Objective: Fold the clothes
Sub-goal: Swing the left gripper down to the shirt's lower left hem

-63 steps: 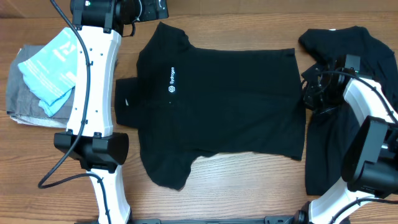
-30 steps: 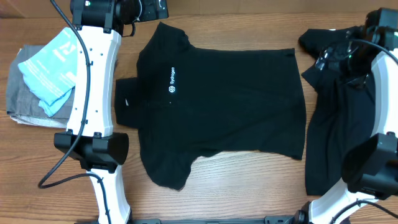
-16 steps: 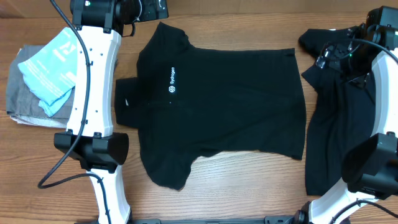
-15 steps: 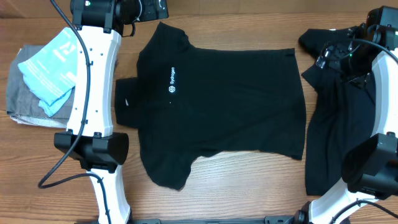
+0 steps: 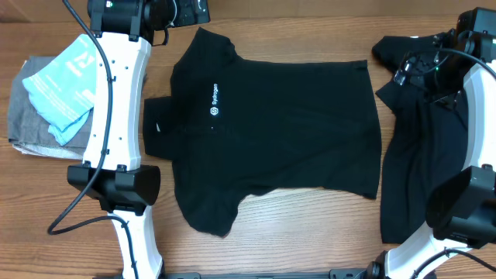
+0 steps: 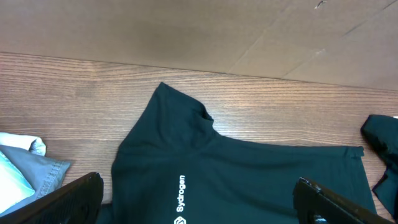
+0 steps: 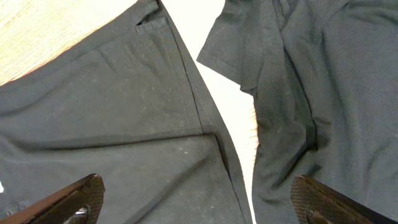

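**Overhead and wrist views, early stage of folding.** The polo shirt [image 5: 271,139] is lying spread flat and face up on the tabletop [image 5: 310,240] in the centre of the overhead frame. Its collar is pointing toward the left of the frame and its hem toward the right, with the white logo [image 5: 215,102] showing. Its two sleeves are reaching out toward the upper and lower edges of the frame, and no fold is showing in it yet. The second black garment [image 5: 422,170] is lying rumpled along the right edge of the frame, just beside the shirt's hem and partly hidden under the right arm. The left tool [image 6: 196,186] is hanging at the upper edge of the overhead frame, near the shirt's upper sleeve, with its jaws standing wide apart and gripping nothing. The right tool [image 7: 196,183] is hovering in the upper right of the frame, over the gap between the two garments, with its jaws likewise standing wide apart and empty. A grey garment [image 5: 27,132] is sitting folded in the upper left of the frame, carrying a light blue packet [image 5: 62,89] on top. Judging from this layout, only the laying-out of the shirt is looking complete. Folding in the sleeves, doubling the body, and spreading and folding the second garment are all appearing to lie ahead.
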